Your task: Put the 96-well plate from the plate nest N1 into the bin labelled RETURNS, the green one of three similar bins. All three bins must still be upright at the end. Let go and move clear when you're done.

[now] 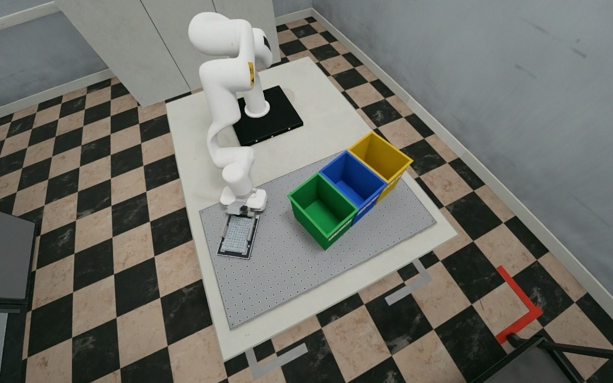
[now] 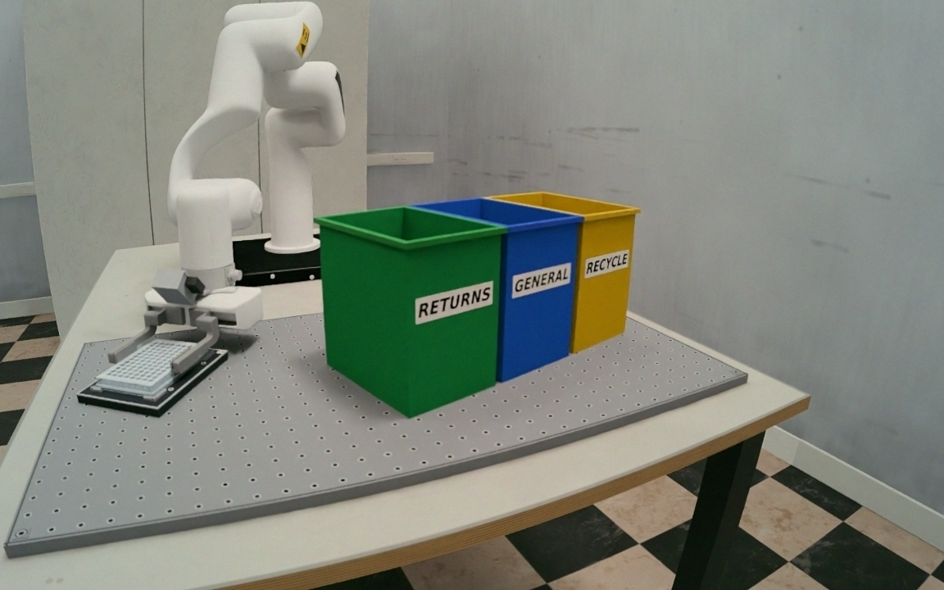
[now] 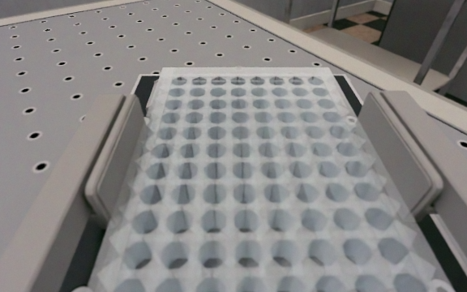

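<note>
My gripper [image 1: 238, 227] [image 2: 143, 363] [image 3: 254, 134] is shut on the 96-well plate, one finger pad against each long side. The pale translucent 96-well plate [image 1: 235, 239] [image 2: 139, 371] [image 3: 239, 182] lies flat over the black plate nest [image 2: 120, 399] [image 3: 348, 94]; I cannot tell any gap beneath it. The green bin [image 1: 323, 209] [image 2: 373, 308] labelled RETURNS stands upright to the right of the nest in the top and exterior views. Its inside looks empty in the top view.
The blue GENERAL bin [image 1: 352, 183] [image 2: 534, 333] and the yellow RECYCLE bin [image 1: 379, 157] [image 2: 604, 308] stand upright in a row beyond the green one, closely side by side. All three have high rims. They stand on the grey perforated board [image 1: 275, 285] [image 2: 241, 455].
</note>
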